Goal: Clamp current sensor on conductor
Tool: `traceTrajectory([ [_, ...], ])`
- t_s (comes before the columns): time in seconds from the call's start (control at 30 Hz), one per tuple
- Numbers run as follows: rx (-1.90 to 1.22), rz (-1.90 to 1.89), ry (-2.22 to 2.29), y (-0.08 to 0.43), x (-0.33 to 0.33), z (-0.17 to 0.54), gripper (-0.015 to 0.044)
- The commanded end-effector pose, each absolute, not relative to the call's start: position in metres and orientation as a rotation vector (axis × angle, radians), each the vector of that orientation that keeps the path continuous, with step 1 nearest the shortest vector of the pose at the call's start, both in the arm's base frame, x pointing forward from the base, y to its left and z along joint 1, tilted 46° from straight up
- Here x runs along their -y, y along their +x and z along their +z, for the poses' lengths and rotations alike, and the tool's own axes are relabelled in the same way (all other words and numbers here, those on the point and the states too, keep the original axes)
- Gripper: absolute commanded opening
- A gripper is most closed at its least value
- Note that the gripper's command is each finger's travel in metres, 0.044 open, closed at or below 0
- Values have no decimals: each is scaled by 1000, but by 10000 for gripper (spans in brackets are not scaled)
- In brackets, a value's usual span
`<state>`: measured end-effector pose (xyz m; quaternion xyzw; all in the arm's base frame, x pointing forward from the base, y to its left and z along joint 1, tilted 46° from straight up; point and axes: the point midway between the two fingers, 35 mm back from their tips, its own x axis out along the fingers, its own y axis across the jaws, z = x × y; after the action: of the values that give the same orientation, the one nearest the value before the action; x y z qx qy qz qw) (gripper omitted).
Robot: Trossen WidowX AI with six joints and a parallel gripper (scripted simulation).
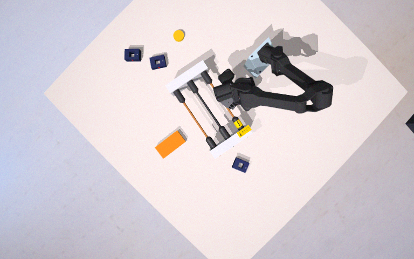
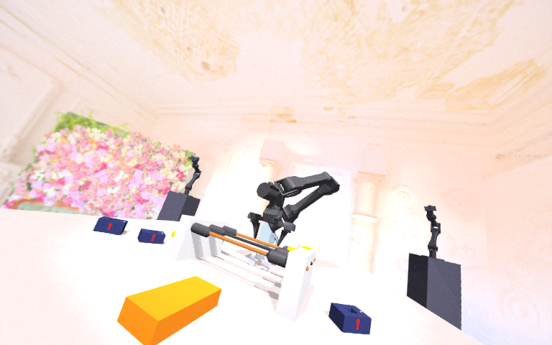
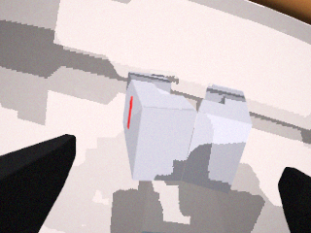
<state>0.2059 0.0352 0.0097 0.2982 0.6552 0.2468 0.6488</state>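
Note:
The pale grey split-core sensor [image 3: 162, 141] [image 2: 264, 261] stands open on the table, its two halves side by side, with a narrow red mark on its left face in the wrist view. The arm hides it in the top view. My gripper [image 3: 182, 162] [image 2: 267, 239] is open and empty above the sensor, one finger well out to each side. The LOAD conductor [image 1: 230, 113] is the orange rod nearest the arm, with a yellow arrow band [image 1: 237, 123] and the yellow LOAD label [image 1: 243, 131] at one end. No sensor is round the visible part of that rod.
White end blocks [image 1: 183, 78] [image 2: 295, 284] hold a black rod [image 1: 207, 109] and another orange rod [image 1: 194, 118]. Three dark blue blocks [image 1: 132, 55] [image 1: 158, 62] [image 1: 240, 164], an orange block [image 1: 170, 144] and a yellow disc [image 1: 178, 35] lie around the rack. A pale blue plate [image 1: 254, 65] is at the arm's base.

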Motion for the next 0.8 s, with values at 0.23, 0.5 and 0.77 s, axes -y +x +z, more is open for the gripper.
traceTrajectory([
  [0.23,-1495,563,694,202,-50,-3,440],
  [0.5,-1490,566,681,204,-49,-2,335],
  [0.77,-1490,566,681,204,-49,-2,242],
])
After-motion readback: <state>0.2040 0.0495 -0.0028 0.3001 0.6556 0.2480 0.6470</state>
